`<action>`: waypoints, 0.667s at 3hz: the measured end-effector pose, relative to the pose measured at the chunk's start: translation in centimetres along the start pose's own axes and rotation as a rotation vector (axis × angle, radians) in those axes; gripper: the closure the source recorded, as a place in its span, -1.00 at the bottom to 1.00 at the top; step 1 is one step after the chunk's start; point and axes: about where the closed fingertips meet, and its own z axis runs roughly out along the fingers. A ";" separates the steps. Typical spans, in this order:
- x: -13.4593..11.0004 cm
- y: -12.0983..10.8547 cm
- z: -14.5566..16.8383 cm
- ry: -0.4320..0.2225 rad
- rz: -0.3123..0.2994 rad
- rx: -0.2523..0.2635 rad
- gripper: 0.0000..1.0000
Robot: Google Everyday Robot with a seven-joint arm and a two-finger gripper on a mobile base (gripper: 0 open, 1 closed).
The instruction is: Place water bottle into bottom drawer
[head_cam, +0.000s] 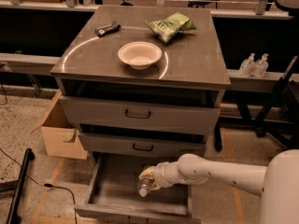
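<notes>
Water bottle [144, 187], tilted, is gripped by the closed hand [147, 177] over the floor of the open bottom drawer [117, 192], near the drawer's middle.

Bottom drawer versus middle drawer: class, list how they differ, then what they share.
The bottom drawer is pulled well out, floor showing; the middle drawer is pushed in, inside hidden. The middle drawer's black handle shows fully; the bottom drawer's shows only partly. The gripper holds the water bottle over the bottom drawer, not the middle drawer. Both are grey.
</notes>
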 end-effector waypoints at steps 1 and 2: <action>1.8 1.9 1.9 0.006 -0.011 -0.008 1.00; 3.7 4.9 4.6 -0.004 0.042 -0.013 0.97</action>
